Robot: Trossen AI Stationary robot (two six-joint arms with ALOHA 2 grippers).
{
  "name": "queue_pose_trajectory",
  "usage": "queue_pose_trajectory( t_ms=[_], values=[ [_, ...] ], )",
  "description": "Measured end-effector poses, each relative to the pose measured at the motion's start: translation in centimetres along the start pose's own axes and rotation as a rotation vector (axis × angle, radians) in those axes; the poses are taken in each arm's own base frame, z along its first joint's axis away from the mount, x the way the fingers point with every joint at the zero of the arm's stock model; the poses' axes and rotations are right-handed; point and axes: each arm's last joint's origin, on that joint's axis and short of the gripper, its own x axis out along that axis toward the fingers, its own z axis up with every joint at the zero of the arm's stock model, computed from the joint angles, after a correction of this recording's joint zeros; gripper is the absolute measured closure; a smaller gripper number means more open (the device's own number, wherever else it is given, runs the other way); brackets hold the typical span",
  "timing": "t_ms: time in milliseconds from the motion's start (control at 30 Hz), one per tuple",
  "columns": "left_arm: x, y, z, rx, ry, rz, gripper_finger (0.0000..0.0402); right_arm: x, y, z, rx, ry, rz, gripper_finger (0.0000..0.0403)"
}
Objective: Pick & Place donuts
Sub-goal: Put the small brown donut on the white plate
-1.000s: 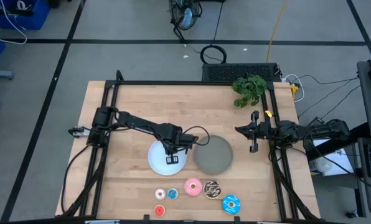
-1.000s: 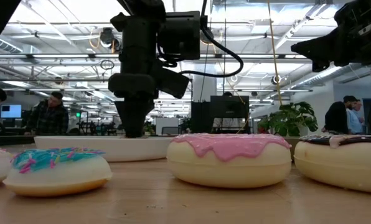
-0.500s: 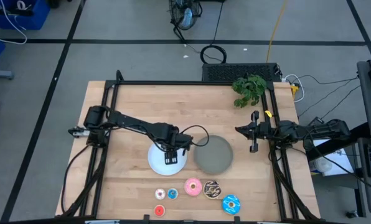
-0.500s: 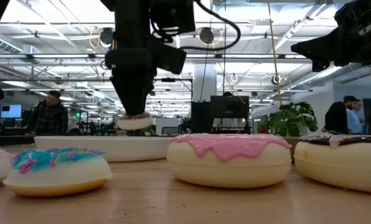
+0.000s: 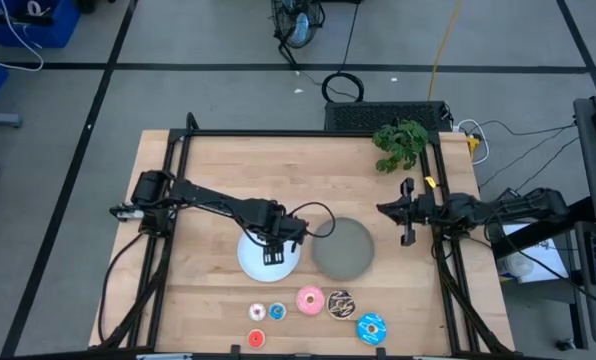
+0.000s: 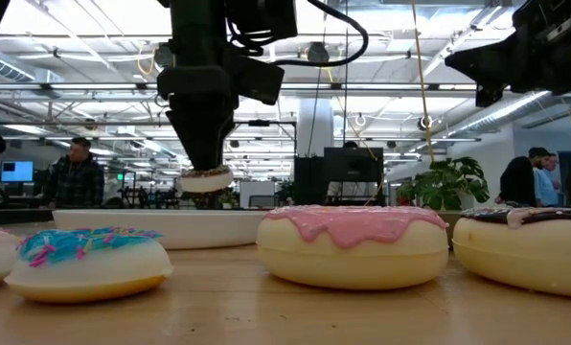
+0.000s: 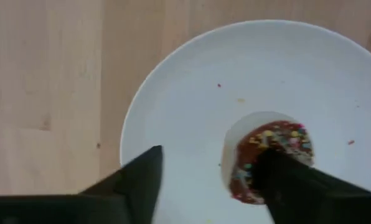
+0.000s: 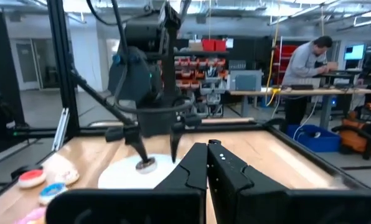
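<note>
My left gripper [image 5: 275,256] hangs open over the round white plate [image 5: 250,264]. A tiny brown sprinkled donut [image 7: 279,142] sits at the tip of one of its fingers, above the plate [image 6: 151,226]. Several more donuts lie flat in a loose row near the table's front edge, among them a pink one [image 5: 310,298], a chocolate-sprinkled one [image 5: 339,304] and a blue-iced one [image 5: 371,328]. My right gripper [image 5: 386,208] waits shut at the table's right side, holding nothing. My left gripper touches the tiny brown donut [image 6: 205,180] with one finger only [image 7: 297,186]; the other finger [image 7: 132,180] stands well apart from it. The fingers point down from above. The donut sits level at that fingertip, lifted clear of the white plate.
A round grey plate [image 5: 343,248] lies just right of the white one. A green plant [image 5: 400,143] stands at the far right corner. A black frame [image 5: 178,200] runs along the table's edges. People stand in the room beyond.
My left gripper has opened and risen from the white plate. The tiny brown donut has come up with it and now hangs at one fingertip, clear of the plate.
</note>
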Motion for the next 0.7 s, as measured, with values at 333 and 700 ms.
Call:
queue_pose_trajectory(
  t_ms=[333, 700],
  values=[
    [-0.2, -1.5, -0.4, 0.065, 0.015, -0.079, 0.0365, 0.5, 0.1, -0.1, -0.003, 0.006, -0.001, 0.0403],
    [-0.2, -1.6, -0.2, 0.005, -0.022, -0.007, 0.0078, 0.6, 0.1, -0.2, -0.005, 0.015, -0.001, 0.0403]
  ],
)
